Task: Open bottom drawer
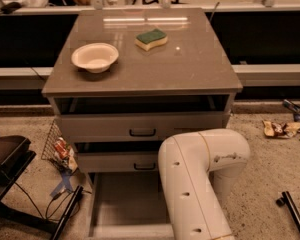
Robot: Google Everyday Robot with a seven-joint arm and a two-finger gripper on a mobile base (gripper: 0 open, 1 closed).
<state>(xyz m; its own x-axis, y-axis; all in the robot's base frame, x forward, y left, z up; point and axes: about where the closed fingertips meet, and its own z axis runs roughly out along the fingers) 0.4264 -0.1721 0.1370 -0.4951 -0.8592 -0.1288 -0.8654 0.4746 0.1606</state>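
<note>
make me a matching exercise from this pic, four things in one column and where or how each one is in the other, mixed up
1 bowl
2 sponge
3 bottom drawer
4 wrapper

a floor, right of the cabinet
b pulled open
c cabinet top, left side
d cabinet top, nearer the back

Pairs: 1-c, 2-d, 3-b, 4-a

The tool is out of view; only the white arm shows, lower right.

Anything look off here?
Bottom drawer is pulled well out. Oddities: top drawer and middle drawer are shut but have gaps above their fronts; snack wrappers litter the floor right of the cabinet. The gripper is out of view; only the arm's elbow shows, lower right.
</note>
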